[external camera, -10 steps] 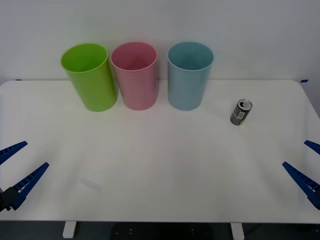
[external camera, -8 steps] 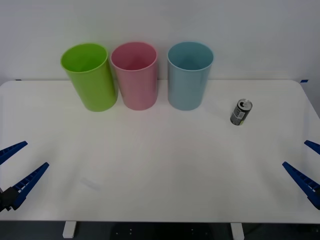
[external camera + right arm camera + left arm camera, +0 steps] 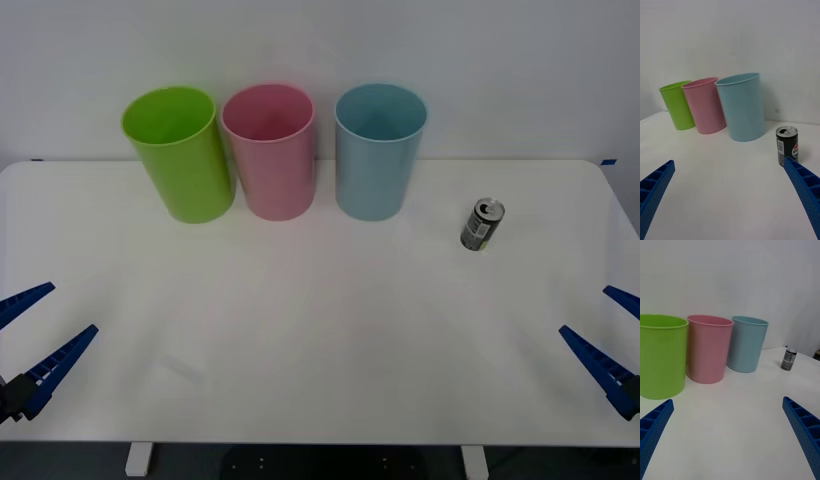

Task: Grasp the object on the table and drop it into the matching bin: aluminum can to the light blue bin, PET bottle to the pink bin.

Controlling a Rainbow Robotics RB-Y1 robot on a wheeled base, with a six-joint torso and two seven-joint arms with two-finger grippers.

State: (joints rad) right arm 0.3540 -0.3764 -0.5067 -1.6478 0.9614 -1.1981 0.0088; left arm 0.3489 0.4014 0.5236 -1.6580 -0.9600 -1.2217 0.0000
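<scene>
A lime green bin [image 3: 178, 152] is standing upright near the worktop's far edge, toward its left corner. A plain white wall [image 3: 500, 60] is rising behind that far edge.

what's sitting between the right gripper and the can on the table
Nothing: in the front view only bare white table lies between the open right gripper and the aluminum can. The right wrist view agrees.

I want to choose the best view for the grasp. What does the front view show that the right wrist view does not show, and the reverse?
Front view alone: both open grippers, left and right, at the table's near corners, and the whole layout. Right wrist view alone: the can's side label and its tab opening close up. Both: the upright can, with the lime green bin, pink bin and light blue bin in a row.
</scene>
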